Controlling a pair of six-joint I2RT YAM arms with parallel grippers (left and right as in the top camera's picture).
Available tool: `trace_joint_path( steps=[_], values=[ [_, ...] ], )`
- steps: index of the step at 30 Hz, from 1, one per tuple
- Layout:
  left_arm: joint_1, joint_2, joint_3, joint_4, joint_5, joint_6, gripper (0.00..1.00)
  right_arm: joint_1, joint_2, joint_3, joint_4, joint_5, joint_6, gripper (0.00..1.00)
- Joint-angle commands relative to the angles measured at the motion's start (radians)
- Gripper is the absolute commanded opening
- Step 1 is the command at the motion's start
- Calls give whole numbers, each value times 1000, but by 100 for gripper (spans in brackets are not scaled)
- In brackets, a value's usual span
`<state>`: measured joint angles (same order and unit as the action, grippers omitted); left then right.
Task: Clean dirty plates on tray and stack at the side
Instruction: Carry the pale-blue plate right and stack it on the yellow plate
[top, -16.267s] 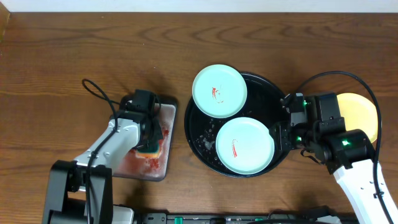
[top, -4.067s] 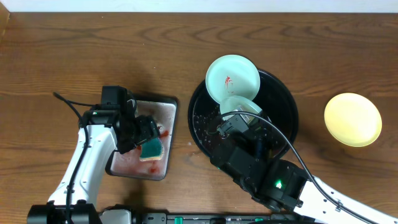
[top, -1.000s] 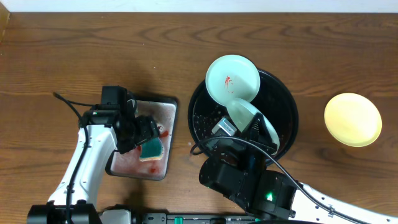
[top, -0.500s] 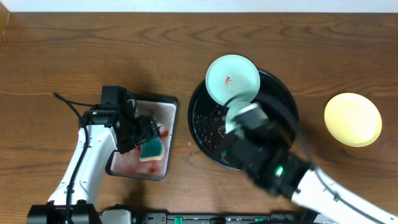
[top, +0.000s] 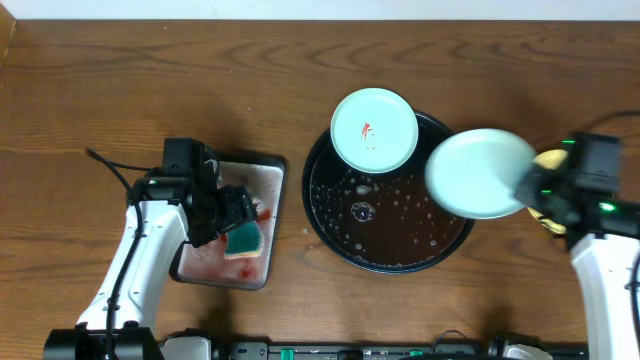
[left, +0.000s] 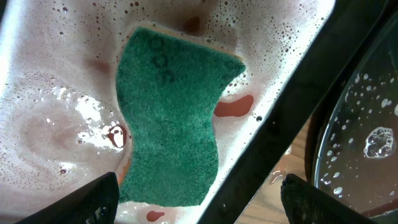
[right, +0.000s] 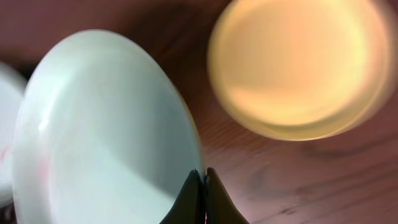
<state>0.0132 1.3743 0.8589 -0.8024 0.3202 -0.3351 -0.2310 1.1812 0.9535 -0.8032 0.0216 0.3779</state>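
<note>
Your right fingers (right: 189, 202) are clamped on the rim of a mint plate (top: 478, 172), near the yellow plate (right: 298, 68). Your left fingers (left: 93, 200) stand wide open over the sponge (left: 168, 118), holding nothing.

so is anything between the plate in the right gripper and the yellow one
Nothing visible does. The right gripper pinches the rim of the mint plate, and the wrist view shows only bare tabletop between it and the yellow plate.

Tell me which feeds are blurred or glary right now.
Right wrist: motion-blurred throughout, the held mint plate and yellow plate both soft. Overhead: mostly sharp, that plate's edges slightly smeared, glints on the wet black tray. Left wrist: crisp on the green sponge, glare on foam.
</note>
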Motion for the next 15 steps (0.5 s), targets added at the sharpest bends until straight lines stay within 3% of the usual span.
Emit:
trace_joint_path(
  steps=[1,7,13,15],
  values=[
    [5,-11,7,1,8,13,84,-198,11,5,47,-61,-24,1],
    [5,-11,7,1,8,13,84,-492,153,5,98,-60,13,1],
    [5,-11,7,1,8,13,84,-583,323,5,131,-62,34,4],
    [5,-11,7,1,8,13,84,-579,315,10,138,-110,-9,38]
  ],
)
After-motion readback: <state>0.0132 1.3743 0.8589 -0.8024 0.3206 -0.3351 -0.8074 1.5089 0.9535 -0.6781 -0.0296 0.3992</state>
